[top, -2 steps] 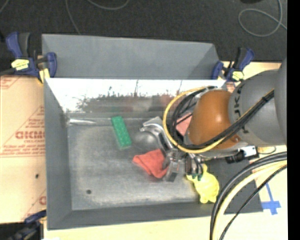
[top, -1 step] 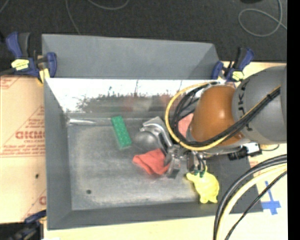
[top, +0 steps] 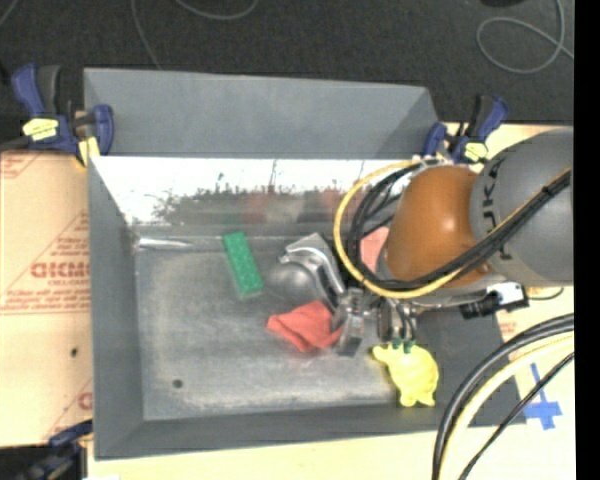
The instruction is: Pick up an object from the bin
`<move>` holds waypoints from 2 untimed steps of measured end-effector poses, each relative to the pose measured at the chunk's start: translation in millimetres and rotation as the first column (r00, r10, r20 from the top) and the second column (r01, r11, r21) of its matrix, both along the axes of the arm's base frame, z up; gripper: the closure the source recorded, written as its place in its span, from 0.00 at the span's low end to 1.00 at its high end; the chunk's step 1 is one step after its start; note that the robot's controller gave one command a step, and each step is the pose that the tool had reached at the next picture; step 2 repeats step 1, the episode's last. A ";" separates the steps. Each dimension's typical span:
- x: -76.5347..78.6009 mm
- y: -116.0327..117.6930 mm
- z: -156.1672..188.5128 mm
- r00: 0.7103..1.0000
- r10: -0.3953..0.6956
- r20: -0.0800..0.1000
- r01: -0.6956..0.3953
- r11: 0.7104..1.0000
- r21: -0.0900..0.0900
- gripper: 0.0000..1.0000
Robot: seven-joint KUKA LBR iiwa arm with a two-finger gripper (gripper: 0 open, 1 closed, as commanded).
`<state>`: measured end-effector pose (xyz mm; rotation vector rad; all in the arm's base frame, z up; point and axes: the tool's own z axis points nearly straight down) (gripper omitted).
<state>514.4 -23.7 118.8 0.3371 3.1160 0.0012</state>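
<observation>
Gripper (top: 351, 325) at rt edge of red lump (top: 300, 326) (bin (top: 200, 360) ctr)

Robotics lab: KUKA arm (top: 540, 208), metal bin (top: 115, 298).

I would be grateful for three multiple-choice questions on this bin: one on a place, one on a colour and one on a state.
1. Where in the bin does the green block lie?
A. to the left of the grey metal piece
B. in the near right corner
C. against the left wall

2. What colour is the toy in the near right corner?
A. blue
B. yellow
C. white

3. How is the red thing placed?
A. lying on the floor beside the gripper
B. hanging over the rim
C. stacked on the green block

Answers:
1 A, the block sits on the view's left of the metal piece.
2 B, the toy is plainly yellow.
3 A, it rests on the floor with the gripper at its right edge.
</observation>
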 end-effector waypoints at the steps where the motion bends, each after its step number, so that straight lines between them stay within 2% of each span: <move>1: 0.6 -0.2 17.6 1.000 0.000 0.004 0.000 1.000 0.000 1.00; 2: 0.6 -0.2 17.6 1.000 0.000 0.004 0.000 1.000 0.000 1.00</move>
